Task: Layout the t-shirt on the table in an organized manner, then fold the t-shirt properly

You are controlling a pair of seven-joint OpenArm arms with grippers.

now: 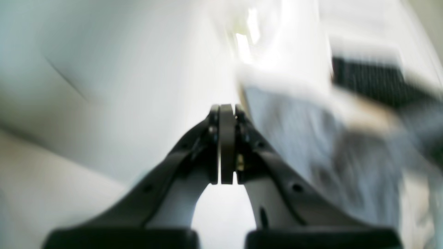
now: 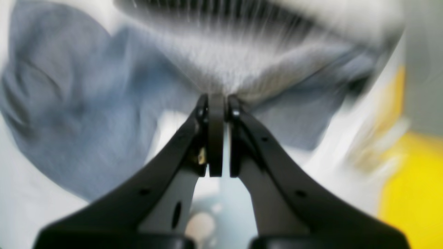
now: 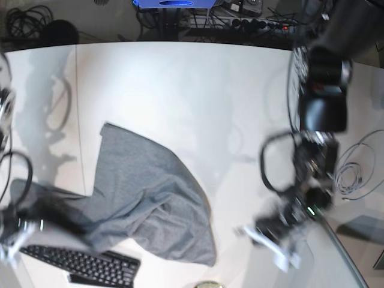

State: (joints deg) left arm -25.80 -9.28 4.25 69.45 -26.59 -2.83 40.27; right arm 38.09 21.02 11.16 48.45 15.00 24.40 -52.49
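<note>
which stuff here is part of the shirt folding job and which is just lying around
Part of the job:
- t-shirt
- table
- right gripper, shut on the shirt
- left gripper, shut, empty

Just lying about:
- black keyboard
- loose cable

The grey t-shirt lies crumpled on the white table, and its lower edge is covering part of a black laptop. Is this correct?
Not quite. The base view shows a black keyboard, not a laptop, under the lower edge of the t-shirt. The rest holds: the shirt lies crumpled on the white table.
</note>
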